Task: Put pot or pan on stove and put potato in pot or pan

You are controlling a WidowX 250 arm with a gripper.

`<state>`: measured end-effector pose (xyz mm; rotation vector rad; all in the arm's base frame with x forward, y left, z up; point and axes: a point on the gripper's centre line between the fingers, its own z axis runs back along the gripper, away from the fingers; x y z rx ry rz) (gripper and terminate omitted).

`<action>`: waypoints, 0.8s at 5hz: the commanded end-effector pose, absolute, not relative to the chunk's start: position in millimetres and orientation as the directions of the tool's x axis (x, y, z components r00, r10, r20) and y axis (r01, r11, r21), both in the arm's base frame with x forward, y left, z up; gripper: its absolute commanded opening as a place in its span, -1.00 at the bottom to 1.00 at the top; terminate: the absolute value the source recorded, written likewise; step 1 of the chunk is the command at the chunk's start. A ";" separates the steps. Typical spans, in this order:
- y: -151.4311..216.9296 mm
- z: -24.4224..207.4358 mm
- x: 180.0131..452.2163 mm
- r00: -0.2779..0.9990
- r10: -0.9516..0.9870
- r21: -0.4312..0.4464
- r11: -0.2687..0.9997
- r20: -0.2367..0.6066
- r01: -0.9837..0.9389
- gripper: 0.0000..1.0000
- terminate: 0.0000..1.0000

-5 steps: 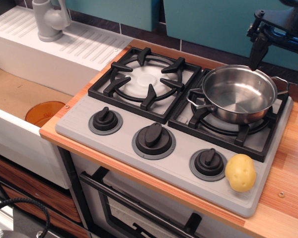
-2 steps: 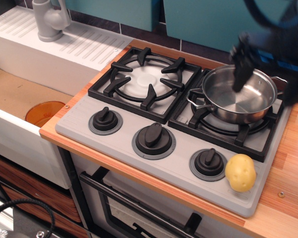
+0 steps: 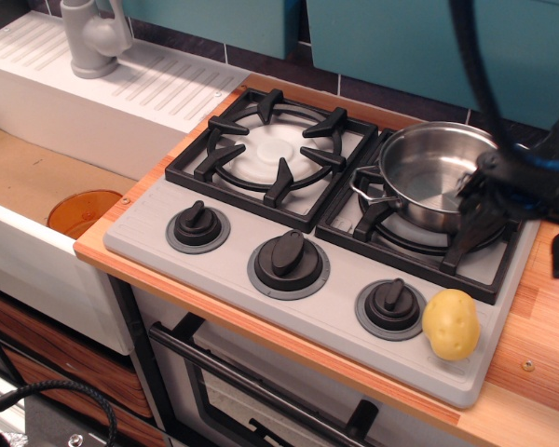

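The shiny steel pot (image 3: 427,170) stands on the right burner of the grey stove (image 3: 261,219). The pale-yellow potato (image 3: 451,324) lies on the stove's front right corner, beside the right knob (image 3: 392,305). My gripper (image 3: 517,244) is dark and motion-blurred. It hangs low over the pot's right rim and the right grate, behind the potato and above it. Its jaws stand apart and hold nothing. One finger (image 3: 475,209) covers part of the pot's right side.
A white sink (image 3: 37,186) with an orange disc (image 3: 84,212) lies to the left, with a grey faucet (image 3: 93,37) behind it. The left burner (image 3: 275,154) is bare. A wooden counter (image 3: 540,335) runs along the right. A black cable (image 3: 475,56) hangs from above.
My gripper has come down from the upper right, passed over the pot, and now sits lower at the pot's right rim, closer to the potato. Pot and potato have not moved.
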<state>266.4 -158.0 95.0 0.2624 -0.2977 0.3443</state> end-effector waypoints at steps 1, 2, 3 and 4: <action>-164.4 88.4 258.3 0.857 0.301 0.127 0.915 0.418 -0.383 1.00 -1.00; -162.3 74.8 251.9 0.846 0.300 0.109 0.917 0.441 -0.382 1.00 -1.00; -163.7 61.9 247.0 0.831 0.309 0.089 0.917 0.463 -0.390 1.00 -1.00; -164.8 50.8 245.2 0.813 0.313 0.072 0.915 0.490 -0.396 1.00 -1.00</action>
